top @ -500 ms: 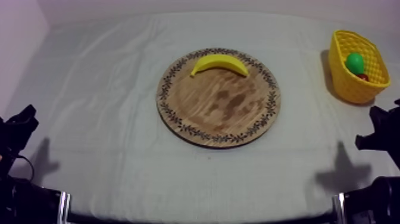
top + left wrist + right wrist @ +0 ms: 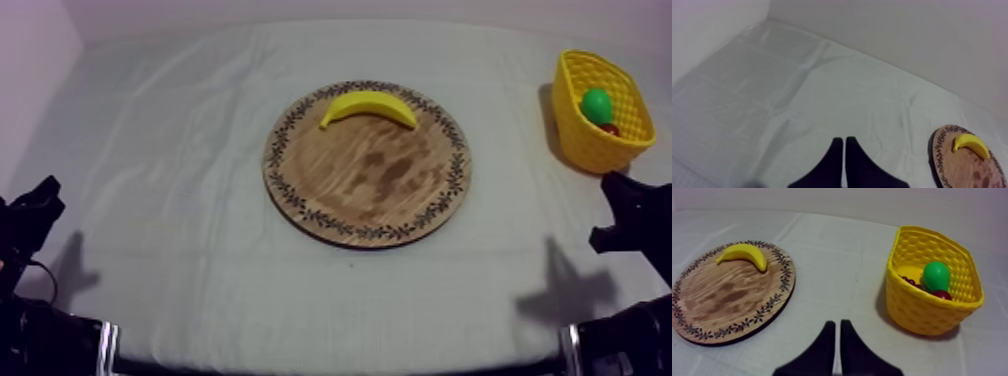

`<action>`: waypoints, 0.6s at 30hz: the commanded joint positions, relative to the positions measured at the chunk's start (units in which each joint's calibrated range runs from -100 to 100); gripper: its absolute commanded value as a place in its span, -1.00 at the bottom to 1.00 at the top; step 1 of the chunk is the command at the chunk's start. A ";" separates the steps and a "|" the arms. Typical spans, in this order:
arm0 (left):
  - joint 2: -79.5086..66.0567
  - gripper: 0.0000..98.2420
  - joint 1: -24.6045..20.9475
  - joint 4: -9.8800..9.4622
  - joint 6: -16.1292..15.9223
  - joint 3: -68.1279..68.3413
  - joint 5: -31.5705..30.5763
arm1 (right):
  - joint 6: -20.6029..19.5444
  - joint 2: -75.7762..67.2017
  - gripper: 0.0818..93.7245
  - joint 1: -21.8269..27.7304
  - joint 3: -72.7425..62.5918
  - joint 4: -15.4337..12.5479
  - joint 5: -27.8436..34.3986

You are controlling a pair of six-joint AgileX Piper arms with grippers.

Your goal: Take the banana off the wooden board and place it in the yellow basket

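The banana (image 2: 368,106) lies on the far part of the wooden board (image 2: 370,180), just inside its patterned rim. Nothing touches it, so the pick is not yet begun. The yellow basket (image 2: 590,150) stands well to the right of the board and already holds a green fruit (image 2: 935,275) and a small red fruit (image 2: 942,294). There looks to be room beside them for the banana. The right tool (image 2: 838,325) hangs over the bench (image 2: 180,200) on the near side of the basket. Its fingers lie pressed together, gripping nothing. It is probably the arm for this job, since the basket is on its side, and it must spread its fingers before reaching in. The left tool (image 2: 844,141), likewise closed on nothing, sits over bare cloth well left of the board, apparently parked out of the way.
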 commanded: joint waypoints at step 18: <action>0.03 -1.00 -0.02 0.01 0.01 0.04 -0.02 | 17.48 38.23 -0.60 -7.15 -40.38 -15.88 -5.42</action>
